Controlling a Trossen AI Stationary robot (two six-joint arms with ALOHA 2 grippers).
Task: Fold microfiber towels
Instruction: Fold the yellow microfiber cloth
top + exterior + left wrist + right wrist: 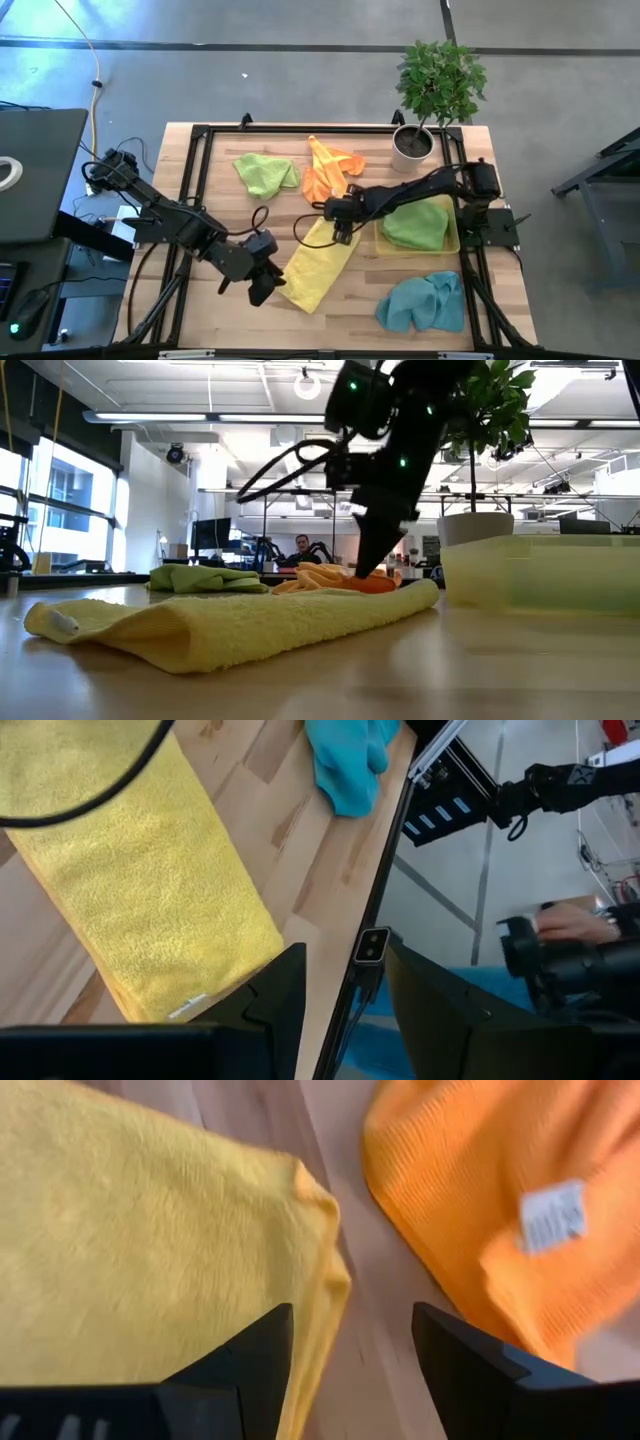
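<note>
Over on the left, the left gripper [263, 284] hangs at the near end of the long yellow microfiber towel [315, 262], which lies folded into a strip running diagonally across the middle of the wooden table [355, 305]. Its fingers [275, 1005] stand apart with nothing between them, just past the towel's near corner and close to the table edge.

Further along, a crumpled lime green microfiber towel [265, 174] sits at the back, with a rumpled orange microfiber towel [328, 168] just beside it. The right gripper [341, 222] is at the yellow strip's far end, fingers [245, 1365] spread and empty, the towel's corner and the orange cloth both right in front of it.

To the right, a second lime green towel [415, 225] rests in a shallow yellow tray [452, 240]; a teal blue microfiber towel [425, 302] lies bunched at the near corner.

It looks like the yellow towel is mid-fold: halved lengthwise, not yet folded end to end. Next, I'd guess, each gripper must pinch a corner cleanly, the right one without catching the orange cloth.
</note>
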